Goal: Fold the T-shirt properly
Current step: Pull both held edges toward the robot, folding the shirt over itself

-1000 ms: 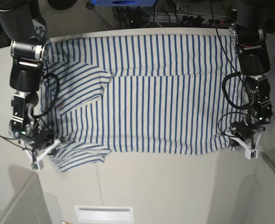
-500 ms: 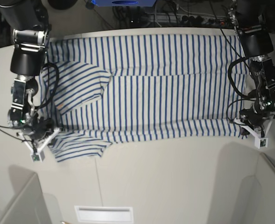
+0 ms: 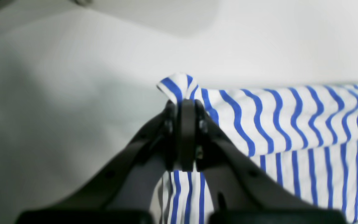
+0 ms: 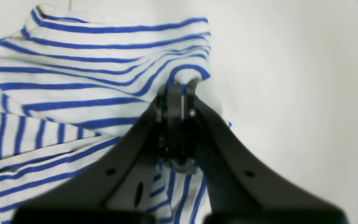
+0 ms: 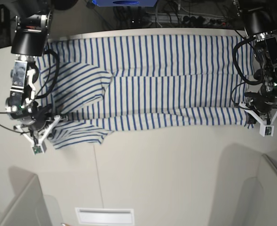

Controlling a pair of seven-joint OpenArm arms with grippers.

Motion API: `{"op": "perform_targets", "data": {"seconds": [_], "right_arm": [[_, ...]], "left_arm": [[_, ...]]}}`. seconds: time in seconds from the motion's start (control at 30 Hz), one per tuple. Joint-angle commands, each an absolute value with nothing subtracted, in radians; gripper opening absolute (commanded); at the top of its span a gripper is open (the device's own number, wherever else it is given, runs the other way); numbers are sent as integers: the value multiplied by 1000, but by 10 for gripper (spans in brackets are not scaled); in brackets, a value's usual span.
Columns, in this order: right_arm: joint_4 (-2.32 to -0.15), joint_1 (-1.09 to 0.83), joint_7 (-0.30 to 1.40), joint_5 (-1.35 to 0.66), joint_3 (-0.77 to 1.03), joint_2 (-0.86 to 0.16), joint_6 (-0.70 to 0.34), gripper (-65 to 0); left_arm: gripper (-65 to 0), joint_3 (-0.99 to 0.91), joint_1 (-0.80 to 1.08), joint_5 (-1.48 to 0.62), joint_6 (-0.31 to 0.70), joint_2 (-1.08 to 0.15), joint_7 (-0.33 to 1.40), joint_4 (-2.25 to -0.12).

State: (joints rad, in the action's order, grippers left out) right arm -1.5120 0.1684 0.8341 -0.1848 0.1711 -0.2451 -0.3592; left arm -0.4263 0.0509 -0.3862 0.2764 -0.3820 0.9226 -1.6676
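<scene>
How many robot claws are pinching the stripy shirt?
2. The left claw pinches one near corner of the T-shirt, at the right in the base view; the right claw pinches the other, at the left.

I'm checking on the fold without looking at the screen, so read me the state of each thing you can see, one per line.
T-shirt: spread flat across the table, near edge lifted at both bottom corners, one sleeve folded in over the body.
Left gripper: shut, pinching a corner of the shirt's edge.
Right gripper: shut, pinching bunched cloth at the opposite corner.
Table: bare in front of the shirt.
</scene>
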Motion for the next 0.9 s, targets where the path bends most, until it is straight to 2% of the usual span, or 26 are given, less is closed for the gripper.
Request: {"op": "perform_targets", "data": {"seconds": [0.0,0.17,0.4,0.57,0.87], "right_arm": [[-1550,182,822,-189,179,-259,-358,-650],[-1586,163,881,-189,255,-257,-364,-650],[-1676,79,898,-191,268,-257,-366,-650],[-1722,24,898,-191,277,-237,-364,-650],[-1765,-13,1018,-193,387,-208,-366,-650]], "left_arm": [[-650,-433,47,-384,272,-400,903,-1704],[-650,-435,93,-384,272,-400,903,-1730],[-650,-492,156,-384,272,-394,905,-1790],[-650,-518,179,-384,272,-394,980,-1833],[-650,-524,226,-375,272,-398,993,-1860]]}}
